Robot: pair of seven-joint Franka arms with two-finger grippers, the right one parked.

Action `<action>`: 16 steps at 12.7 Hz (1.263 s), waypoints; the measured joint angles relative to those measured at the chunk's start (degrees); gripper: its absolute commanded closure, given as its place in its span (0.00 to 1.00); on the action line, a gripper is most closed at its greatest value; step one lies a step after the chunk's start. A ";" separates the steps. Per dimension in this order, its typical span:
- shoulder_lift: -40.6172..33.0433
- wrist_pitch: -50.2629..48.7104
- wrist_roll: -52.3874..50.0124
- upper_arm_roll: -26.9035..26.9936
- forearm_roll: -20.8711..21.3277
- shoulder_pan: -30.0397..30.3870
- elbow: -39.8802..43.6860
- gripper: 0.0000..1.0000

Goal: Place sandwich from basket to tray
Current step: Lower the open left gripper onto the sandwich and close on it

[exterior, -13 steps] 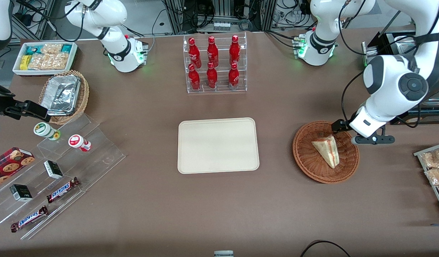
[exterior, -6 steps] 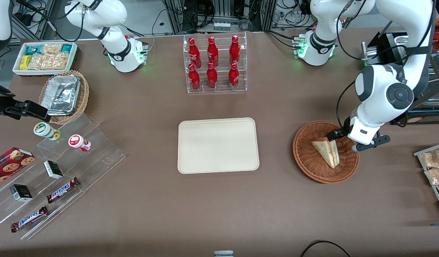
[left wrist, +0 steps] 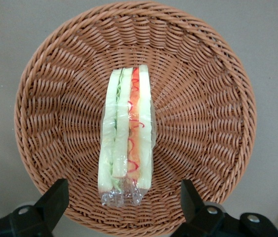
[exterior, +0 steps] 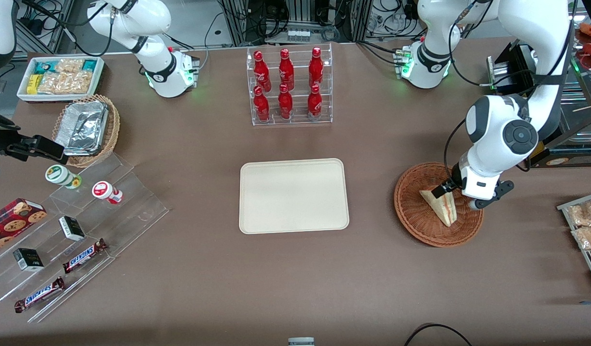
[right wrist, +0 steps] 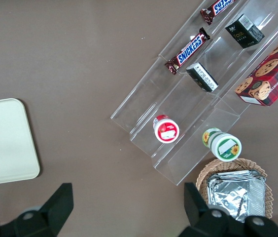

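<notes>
My gripper (left wrist: 121, 207) hangs spread wide over the basket (left wrist: 218, 118), where the sandwich (left wrist: 126, 136) lies dead ahead, its long axis running twelve to six between my fingers.

Reddish-brown woven wicker makes up the basket (left wrist: 213, 98), and in it the sandwich (left wrist: 126, 136) shows pale white bread with green and red filling stripes. The black-fingered gripper (left wrist: 121, 202) hangs above the basket; at nine o'clock from it lies the plain cream-beige tray (exterior: 294, 195).

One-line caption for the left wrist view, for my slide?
Open gripper poised above the wrapped sandwich lying in the wicker basket.
</notes>
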 measured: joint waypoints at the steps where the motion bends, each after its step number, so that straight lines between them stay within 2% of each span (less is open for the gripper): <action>1: 0.34 0.07 0.00 -0.01 0.43 -0.35 0.00 0.00; 11: 5.40 4.81 0.66 0.60 1.70 -0.70 0.37 0.00; 12: 5.94 5.17 0.67 0.61 1.71 -0.70 0.38 0.13; 13: 6.33 5.22 0.67 0.62 1.71 -0.70 0.38 0.51; 14: 6.61 5.22 0.67 0.62 1.71 -0.70 0.39 0.78; 15: 6.72 5.21 0.67 0.63 1.71 -0.70 0.39 0.96; 16: 6.72 5.16 0.67 0.63 1.71 -0.70 0.39 1.00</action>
